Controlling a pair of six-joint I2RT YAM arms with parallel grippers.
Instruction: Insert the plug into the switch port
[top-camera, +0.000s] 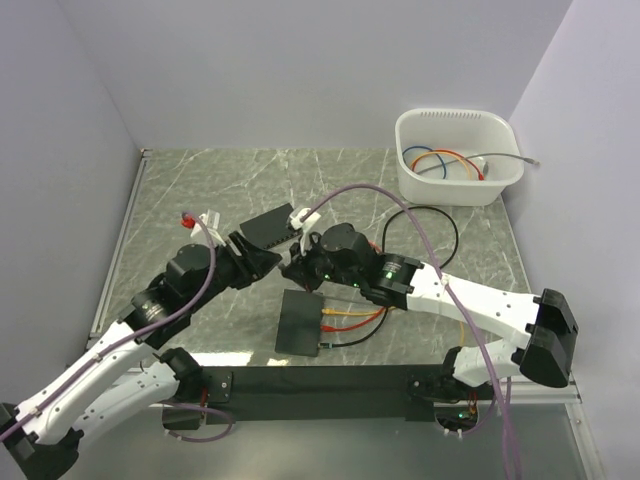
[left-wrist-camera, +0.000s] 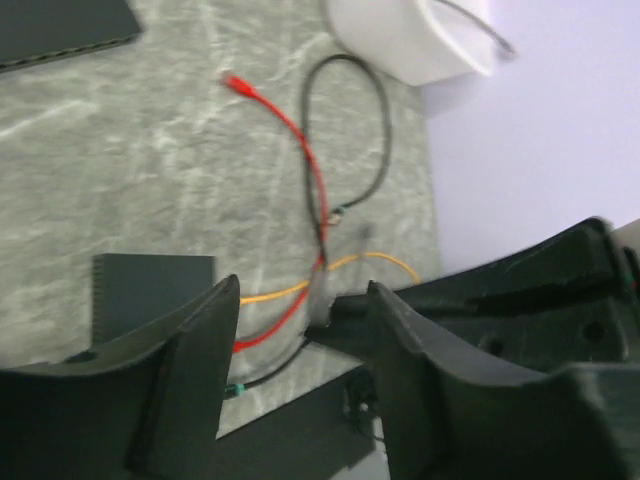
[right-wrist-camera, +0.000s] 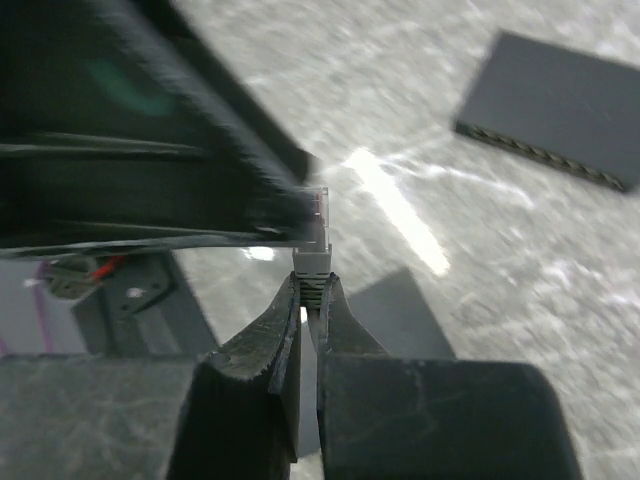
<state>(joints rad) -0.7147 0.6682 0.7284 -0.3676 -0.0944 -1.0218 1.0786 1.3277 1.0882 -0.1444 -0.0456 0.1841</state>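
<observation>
My right gripper (right-wrist-camera: 312, 285) is shut on a grey cable plug (right-wrist-camera: 314, 252) whose clear tip points forward, held above the table. In the top view the right gripper (top-camera: 297, 268) is at mid-table, close to my left gripper (top-camera: 260, 255). The left gripper (left-wrist-camera: 300, 310) is open and empty, raised left of the cables. One black switch (top-camera: 300, 322) lies near the front with orange, red and black cables plugged in; it also shows in the left wrist view (left-wrist-camera: 150, 285). A second black switch (top-camera: 268, 226) lies farther back and shows in the right wrist view (right-wrist-camera: 560, 110).
A white bin (top-camera: 458, 155) with coiled cables stands at the back right. A black cable loop (top-camera: 425, 235) and a loose red cable (left-wrist-camera: 300, 140) lie on the marble top. A dark blurred part of the left arm (right-wrist-camera: 150, 150) is right beside the plug tip.
</observation>
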